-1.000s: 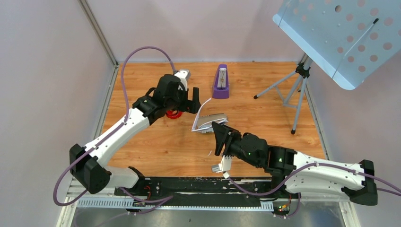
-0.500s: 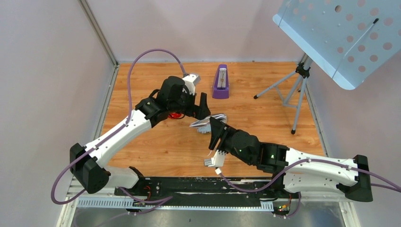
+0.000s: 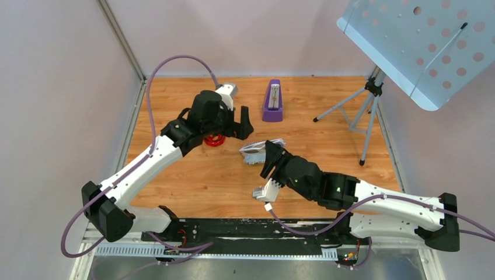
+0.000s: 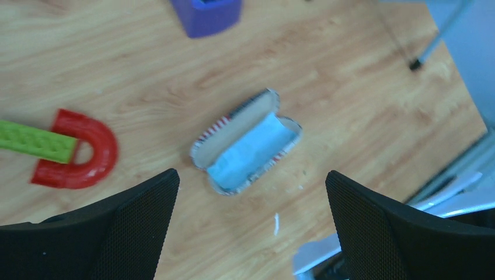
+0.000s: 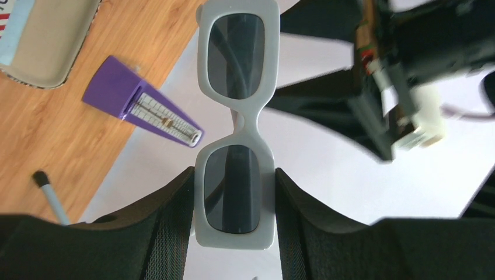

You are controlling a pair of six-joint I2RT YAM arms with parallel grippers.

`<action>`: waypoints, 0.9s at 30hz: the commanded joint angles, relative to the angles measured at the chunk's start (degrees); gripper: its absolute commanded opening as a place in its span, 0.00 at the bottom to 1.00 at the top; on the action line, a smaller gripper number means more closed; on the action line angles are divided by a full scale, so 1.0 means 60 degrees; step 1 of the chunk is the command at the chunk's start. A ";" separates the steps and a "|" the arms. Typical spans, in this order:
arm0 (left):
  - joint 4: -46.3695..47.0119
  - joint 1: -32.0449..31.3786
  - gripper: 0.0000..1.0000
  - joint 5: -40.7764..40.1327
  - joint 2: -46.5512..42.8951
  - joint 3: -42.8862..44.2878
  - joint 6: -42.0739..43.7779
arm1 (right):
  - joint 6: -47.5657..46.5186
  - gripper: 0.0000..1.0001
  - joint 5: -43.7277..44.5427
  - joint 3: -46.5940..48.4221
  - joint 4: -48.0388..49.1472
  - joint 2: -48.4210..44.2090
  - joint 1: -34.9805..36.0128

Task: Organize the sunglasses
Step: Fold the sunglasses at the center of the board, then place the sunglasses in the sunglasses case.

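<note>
— Our right wrist view shows the sunglasses (image 5: 236,125), one lens clamped in our right gripper (image 5: 233,192). From above we cannot make them out.
— Agreed. Our left gripper (image 4: 251,227) hangs wide open above the open case (image 4: 245,143), with the blue cloth (image 4: 251,153) inside.
— Bare counter (image 3: 192,181) lies nearer us than the case; the metronome (image 3: 272,102) stands behind, apart.
</note>
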 commanded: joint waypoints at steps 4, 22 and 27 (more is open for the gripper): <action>0.0044 0.1640 1.00 -0.0660 0.0322 0.0616 -0.0105 | 0.3577 0.17 -0.0969 0.2020 -0.2657 0.0927 -0.1652; 0.0187 0.2731 1.00 -0.0339 -0.0766 -0.0952 -0.0137 | 0.7523 0.15 -0.9736 0.6775 -0.7910 0.6220 -0.6710; 0.0299 0.2747 1.00 -0.0021 -0.0585 -0.0975 -0.0191 | 0.7846 0.15 -1.0720 0.7472 -0.8288 0.7331 -0.7380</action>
